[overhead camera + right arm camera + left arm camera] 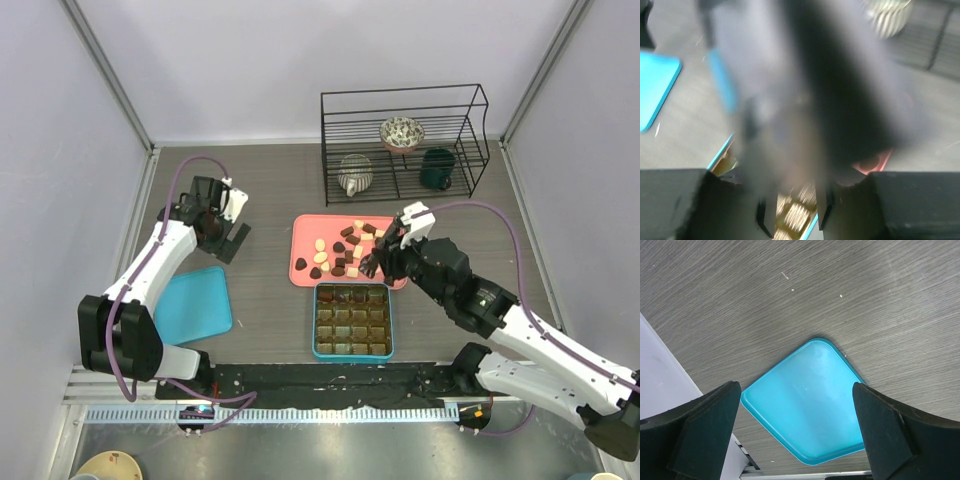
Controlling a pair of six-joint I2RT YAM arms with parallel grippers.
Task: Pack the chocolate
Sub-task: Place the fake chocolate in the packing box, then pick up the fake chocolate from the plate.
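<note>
The chocolate is lying scattered on the tray at mid-worktop, just behind the box. The right end effector is hovering over the tray's near right corner, by the box's far edge. Its wrist view is blurred, so I cannot tell whether its partly open fingers are gripping anything. The left end effector is hanging with fingers wide apart, gripping nothing, above bare worktop, with the lid lying near it.
</note>
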